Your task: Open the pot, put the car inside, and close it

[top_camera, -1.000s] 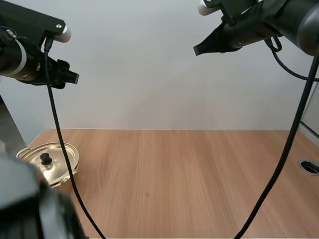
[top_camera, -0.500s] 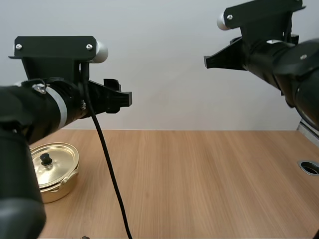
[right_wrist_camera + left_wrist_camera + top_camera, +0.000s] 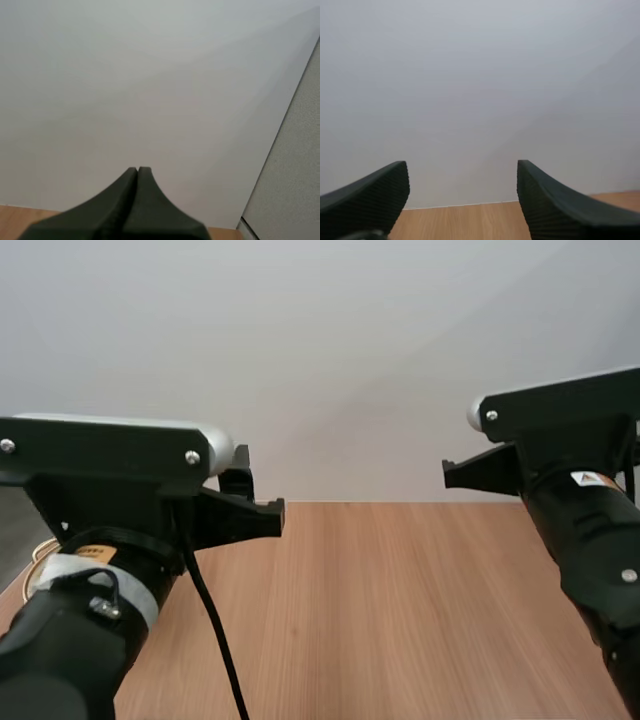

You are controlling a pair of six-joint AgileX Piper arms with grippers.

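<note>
Looming left arm (image 3: 90, 630): right up close in the high view, big and dark over the near left part of the tabletop (image 3: 400, 620), reaching forward.
Right arm (image 3: 590, 560): close in on the other side, raised above the tabletop's right part and also pointing forward.
Left gripper (image 3: 461, 167): wide open! In the left wrist view its two fingers (image 3: 367, 195) stand well apart, ribbed inner faces turned to each other, and nothing is held between them. It hangs up off the wood, aimed toward the tabletop's far edge.
Right gripper (image 3: 137, 172): closed tight. In the right wrist view its fingers (image 3: 150, 210) lie pressed together as one dark wedge, pinching nothing. It is lifted too, with a thin strip of wood showing just beyond it.
Pot (image 3: 40, 555): only a gold sliver peeks out from behind the left arm, at the tabletop's left edge. It is probably the rim or the lid, but too little shows to tell which. The right gripper is well apart from it, across on the far side.
Tabletop, farther out: light wood grain runs between the two arms all the way to the far edge.
</note>
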